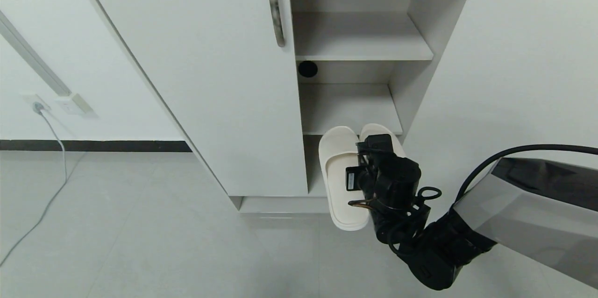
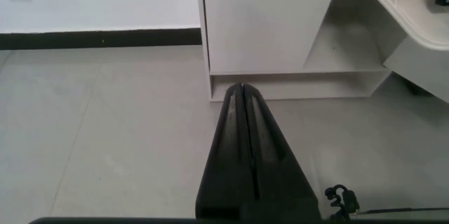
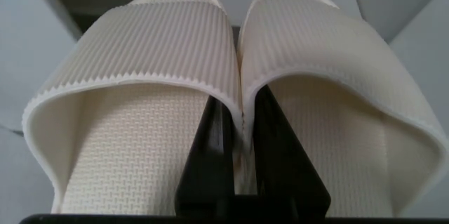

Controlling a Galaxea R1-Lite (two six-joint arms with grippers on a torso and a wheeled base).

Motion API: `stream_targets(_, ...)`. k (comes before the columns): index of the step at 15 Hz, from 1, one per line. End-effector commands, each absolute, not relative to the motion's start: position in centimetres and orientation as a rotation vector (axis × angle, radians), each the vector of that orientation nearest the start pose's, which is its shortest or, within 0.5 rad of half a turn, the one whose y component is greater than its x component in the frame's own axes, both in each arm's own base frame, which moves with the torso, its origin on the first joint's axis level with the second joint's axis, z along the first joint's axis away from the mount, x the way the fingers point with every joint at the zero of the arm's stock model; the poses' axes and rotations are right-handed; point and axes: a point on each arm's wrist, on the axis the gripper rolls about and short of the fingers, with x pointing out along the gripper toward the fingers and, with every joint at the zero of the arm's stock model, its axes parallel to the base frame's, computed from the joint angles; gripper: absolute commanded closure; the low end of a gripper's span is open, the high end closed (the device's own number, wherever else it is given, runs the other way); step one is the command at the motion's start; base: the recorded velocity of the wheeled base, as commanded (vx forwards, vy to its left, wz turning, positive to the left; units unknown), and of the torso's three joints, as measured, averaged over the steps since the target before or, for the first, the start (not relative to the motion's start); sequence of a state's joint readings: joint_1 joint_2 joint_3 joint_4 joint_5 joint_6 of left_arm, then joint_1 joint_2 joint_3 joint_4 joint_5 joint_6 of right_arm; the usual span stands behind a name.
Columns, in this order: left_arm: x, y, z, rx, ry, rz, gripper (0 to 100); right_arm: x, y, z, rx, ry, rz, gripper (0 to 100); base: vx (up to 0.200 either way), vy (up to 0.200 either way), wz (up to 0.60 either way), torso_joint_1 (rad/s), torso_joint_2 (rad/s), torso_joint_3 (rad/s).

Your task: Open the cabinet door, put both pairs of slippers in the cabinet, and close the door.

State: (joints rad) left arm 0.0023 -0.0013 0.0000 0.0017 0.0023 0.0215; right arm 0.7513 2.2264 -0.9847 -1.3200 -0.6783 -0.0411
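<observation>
My head camera looks steeply down from above at the open cabinet (image 1: 359, 36) and the floor (image 1: 140, 242). My left wrist camera sits low, facing the cabinet's base from farther back. My right wrist camera is right up against the slippers (image 3: 140, 76), which all three views share.

Right gripper (image 1: 372, 145) extended forward, jaws pinching slippers (image 1: 337, 167); left gripper (image 2: 243, 92) jaws together.
</observation>
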Motion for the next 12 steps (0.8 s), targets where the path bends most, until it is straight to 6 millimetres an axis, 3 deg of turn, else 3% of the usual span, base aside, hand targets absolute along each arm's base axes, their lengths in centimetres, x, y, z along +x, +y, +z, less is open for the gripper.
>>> stream_targets(1, -2.3, 0.0, 7.5, 0.021, 0.002, 0.006, 100, 30.8, 26.8, 10.4, 0.010, -0.061, 0.072, 100, 0.200, 0.000, 0.00, 0.002, 0.00, 0.002)
stream_targets(4, -2.3, 0.0, 7.5, 0.021, 0.002, 0.009, 100, 30.8, 26.8, 10.3, 0.011, -0.058, 0.074, 100, 0.200, 0.000, 0.00, 0.004, 0.00, 0.005)
stream_targets(12, -2.3, 0.0, 7.5, 0.020, 0.002, 0.012, 100, 35.0, 27.1, 10.4, 0.032, -0.079, 0.019, 100, 0.000, 0.000, 0.00, 0.000, 0.00, 0.000)
